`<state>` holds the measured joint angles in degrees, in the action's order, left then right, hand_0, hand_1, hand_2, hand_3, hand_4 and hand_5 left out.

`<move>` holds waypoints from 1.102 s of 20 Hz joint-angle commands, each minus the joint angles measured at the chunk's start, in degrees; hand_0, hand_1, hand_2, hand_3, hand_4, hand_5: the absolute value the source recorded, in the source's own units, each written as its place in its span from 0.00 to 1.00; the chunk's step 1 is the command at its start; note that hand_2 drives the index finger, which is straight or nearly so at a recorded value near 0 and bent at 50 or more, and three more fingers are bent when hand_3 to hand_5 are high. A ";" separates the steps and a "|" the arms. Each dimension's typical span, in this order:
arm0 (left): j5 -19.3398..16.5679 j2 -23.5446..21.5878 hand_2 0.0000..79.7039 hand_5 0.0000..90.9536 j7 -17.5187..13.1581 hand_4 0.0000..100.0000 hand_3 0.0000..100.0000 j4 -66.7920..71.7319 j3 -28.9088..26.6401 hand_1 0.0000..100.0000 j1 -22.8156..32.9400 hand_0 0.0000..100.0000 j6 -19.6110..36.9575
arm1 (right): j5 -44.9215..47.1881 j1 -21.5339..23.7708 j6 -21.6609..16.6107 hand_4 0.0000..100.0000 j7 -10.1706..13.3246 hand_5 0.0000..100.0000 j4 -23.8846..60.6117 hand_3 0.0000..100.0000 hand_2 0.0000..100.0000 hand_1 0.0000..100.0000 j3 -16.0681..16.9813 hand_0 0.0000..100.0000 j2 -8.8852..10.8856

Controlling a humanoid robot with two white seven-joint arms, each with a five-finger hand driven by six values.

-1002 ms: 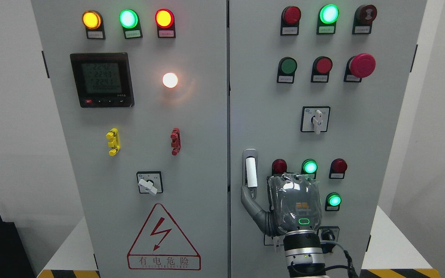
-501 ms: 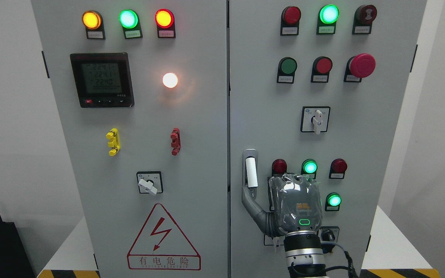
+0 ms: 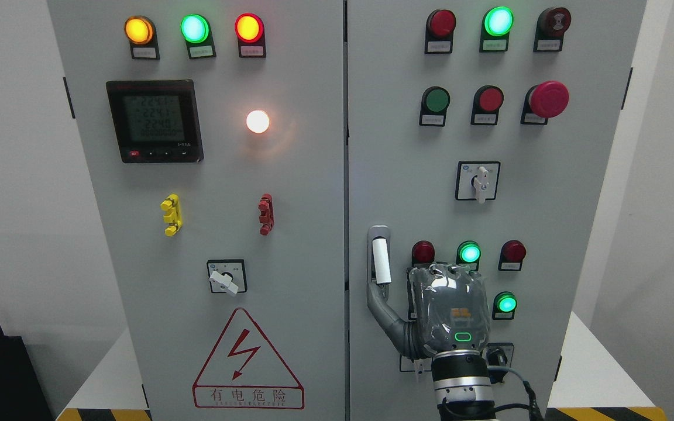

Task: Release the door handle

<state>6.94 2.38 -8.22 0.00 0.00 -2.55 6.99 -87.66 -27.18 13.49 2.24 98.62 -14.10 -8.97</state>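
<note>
Head view: the grey right robot hand [image 3: 451, 313] shows its back, fingers hidden, thumb extended beneath the white door handle [image 3: 381, 262]; withdrawing carelessly could snag it or bump the green lit button [image 3: 506, 303].

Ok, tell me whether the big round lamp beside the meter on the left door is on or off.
On. The round lamp glows bright white and casts a warm halo on the grey left door around it.

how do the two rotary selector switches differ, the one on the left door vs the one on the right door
The left door's selector switch has its white knob swung down to the lower right, while the right door's selector switch has its white knob pointing straight down. The left one sits lower on its door than the right one does. Both have a white knob on a black-framed square plate.
</note>
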 commanded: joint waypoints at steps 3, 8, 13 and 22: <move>0.00 0.08 0.00 0.00 0.04 0.00 0.00 0.97 -0.62 0.39 0.00 0.12 -0.04 | -0.05 0.02 0.04 0.91 0.04 0.94 0.26 1.00 0.96 0.08 0.48 0.36 0.00; 0.00 -0.01 0.00 0.00 0.04 0.00 0.00 0.97 -0.62 0.39 0.00 0.12 -0.04 | -0.05 0.02 -0.04 0.91 0.04 0.94 0.61 1.00 0.96 0.08 0.92 0.36 0.00; 0.00 0.08 0.00 0.00 0.04 0.00 0.00 0.97 -0.62 0.39 0.00 0.12 -0.04 | -0.05 0.02 -0.04 0.91 0.13 0.94 0.61 1.00 0.96 0.08 0.92 0.36 0.00; 0.00 0.08 0.00 0.00 0.04 0.00 0.00 0.97 -0.62 0.39 0.00 0.12 -0.04 | -0.05 0.02 -0.13 0.91 0.13 0.94 0.70 1.00 0.96 0.09 1.36 0.36 0.09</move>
<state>6.94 2.42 -8.22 0.00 0.00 -2.55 7.02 -87.71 -27.14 13.43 2.33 99.12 -13.21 -8.95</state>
